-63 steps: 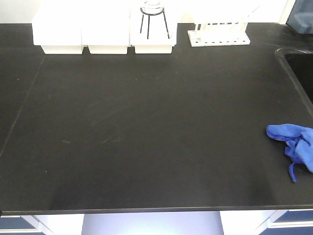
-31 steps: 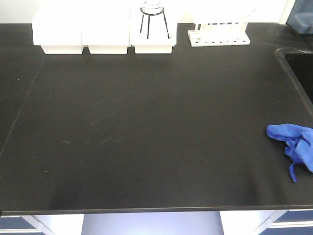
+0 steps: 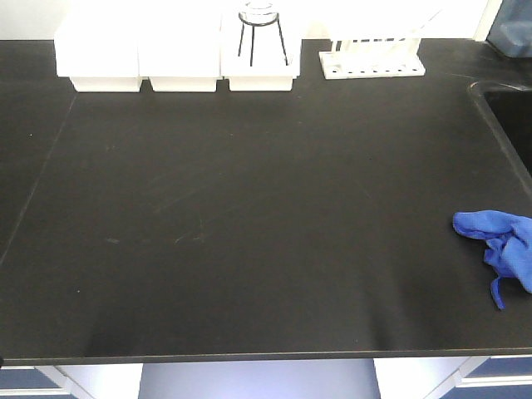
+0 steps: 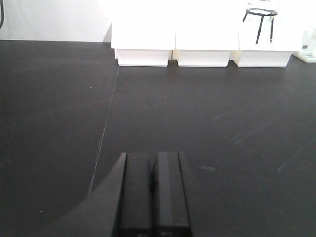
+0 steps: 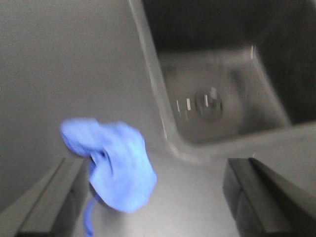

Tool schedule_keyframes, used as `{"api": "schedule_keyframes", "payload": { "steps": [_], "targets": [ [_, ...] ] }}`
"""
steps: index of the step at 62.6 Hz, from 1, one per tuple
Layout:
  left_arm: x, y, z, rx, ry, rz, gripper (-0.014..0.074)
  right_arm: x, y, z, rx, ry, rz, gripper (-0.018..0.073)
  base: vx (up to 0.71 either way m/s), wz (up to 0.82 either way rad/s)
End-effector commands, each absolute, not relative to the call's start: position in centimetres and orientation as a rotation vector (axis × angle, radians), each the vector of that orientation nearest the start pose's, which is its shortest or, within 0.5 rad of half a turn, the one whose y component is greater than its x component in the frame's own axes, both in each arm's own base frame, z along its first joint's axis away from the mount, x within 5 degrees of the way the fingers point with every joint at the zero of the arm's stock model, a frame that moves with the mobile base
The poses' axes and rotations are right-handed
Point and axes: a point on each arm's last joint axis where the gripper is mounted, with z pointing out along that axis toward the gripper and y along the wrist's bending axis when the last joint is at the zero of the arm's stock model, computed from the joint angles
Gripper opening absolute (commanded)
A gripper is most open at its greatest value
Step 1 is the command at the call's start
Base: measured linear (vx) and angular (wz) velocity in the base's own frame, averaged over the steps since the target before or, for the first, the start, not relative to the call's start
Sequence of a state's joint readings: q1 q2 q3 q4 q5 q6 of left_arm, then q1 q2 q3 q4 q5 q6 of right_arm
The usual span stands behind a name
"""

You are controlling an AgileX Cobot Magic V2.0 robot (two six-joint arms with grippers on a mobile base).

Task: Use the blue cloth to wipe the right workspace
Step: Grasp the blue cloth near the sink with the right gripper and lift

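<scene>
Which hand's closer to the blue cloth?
Right. The right hand is open with the blue cloth beside one finger; the left hand, shut, faces the white trays, cloth out of view.

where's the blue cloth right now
In the front view the blue cloth lies at the far right of the black benchtop, near its front edge, with the sink behind it.

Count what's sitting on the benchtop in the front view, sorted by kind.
White trays: 3
White rack: 1
Black wire stand: 1
Glass vessel on the stand: 1
Blue cloth: 1
Total: 7
</scene>
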State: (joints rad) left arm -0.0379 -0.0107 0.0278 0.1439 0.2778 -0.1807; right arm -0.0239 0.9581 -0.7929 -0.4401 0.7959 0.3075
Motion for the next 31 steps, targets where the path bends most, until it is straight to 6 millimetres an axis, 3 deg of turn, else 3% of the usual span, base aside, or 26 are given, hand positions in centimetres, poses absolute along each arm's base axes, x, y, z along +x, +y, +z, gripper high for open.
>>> {"api": "schedule_keyframes", "payload": {
  "steps": [1, 16, 31],
  "targets": [
    [5.6, 0.0, 17.7, -0.025, 1.712, -0.042, -0.0006, 20.8, -3.5, 30.8, 0.115, 2.376, -0.423, 0.0568, 0.00, 0.00],
    [5.6, 0.0, 17.7, -0.025, 1.712, -0.042, -0.0006, 26.1, -3.7, 23.9, 0.068, 2.603, -0.423, 0.0568, 0.00, 0.00],
    [5.6, 0.0, 17.7, -0.025, 1.712, -0.042, -0.0006, 28.3, -6.2, 17.8, 0.203, 2.753, -0.400, 0.0568, 0.00, 0.00]
  ]
}}
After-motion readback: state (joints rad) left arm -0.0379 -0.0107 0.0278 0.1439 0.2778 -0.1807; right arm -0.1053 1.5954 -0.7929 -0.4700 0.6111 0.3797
